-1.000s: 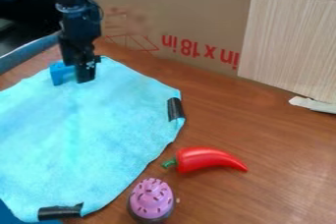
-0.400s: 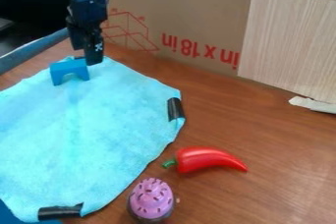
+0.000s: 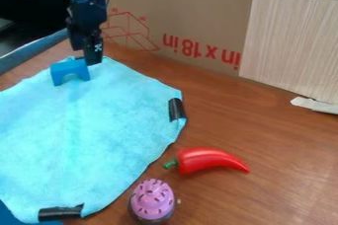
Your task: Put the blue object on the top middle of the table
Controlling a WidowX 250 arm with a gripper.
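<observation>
Bench: brown wood grain.
Cardboard: stood upright along the bench's far edge, with red print.
Cloth: light blue, spread over the bench's left side.
Panel: pale wood grain, upright against the cardboard.
Pincer: black, pointed down by the cloth's far corner, just beside the blue block; whether open or closed could not be told.
Pepper: red, lay right of the cloth, green stem toward it.
Cupcake: pink-topped, near the bench's near edge.
Blue block: arch-shaped, sat on the cloth near its far corner.
Tape: 2 black strips on the cloth's edges.
</observation>
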